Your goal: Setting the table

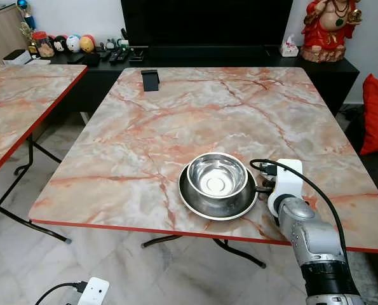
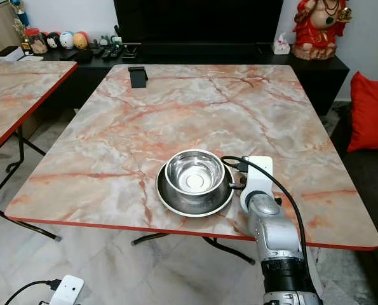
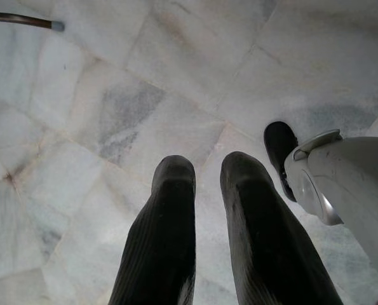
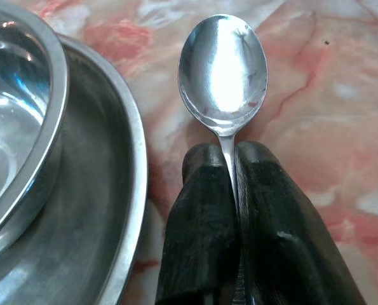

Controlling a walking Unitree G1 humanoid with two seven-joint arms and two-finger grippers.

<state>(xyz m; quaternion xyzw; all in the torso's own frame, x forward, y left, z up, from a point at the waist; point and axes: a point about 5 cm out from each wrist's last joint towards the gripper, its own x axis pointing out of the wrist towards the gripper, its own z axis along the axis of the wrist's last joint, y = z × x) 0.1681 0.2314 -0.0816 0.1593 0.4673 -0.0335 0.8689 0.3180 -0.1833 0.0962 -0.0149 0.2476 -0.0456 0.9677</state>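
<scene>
The right pincer (image 4: 233,190) is clamped on the thin handle of a steel spoon (image 4: 223,70), low over the marble tabletop (image 1: 176,121) just beside the right-hand rim of the steel plate (image 1: 218,206), which carries a steel bowl (image 1: 216,175) and sits near the tabletop's front edge. In the right wrist view the spoon's bowl faces up and juts straight out past the fingertips, so its long axis runs on along the fingers, parallel to the plate's rim and apart from it, with bare marble beneath. That is the relation the next move turns on: as I judge it, the spoon only needs lowering flat where it hangs, keeping that gap from the plate so the handle does not ride up on the rim. The left pincer (image 3: 201,190) hangs idle over the pale floor (image 3: 100,114), fingers slightly parted, far from the setting.
</scene>
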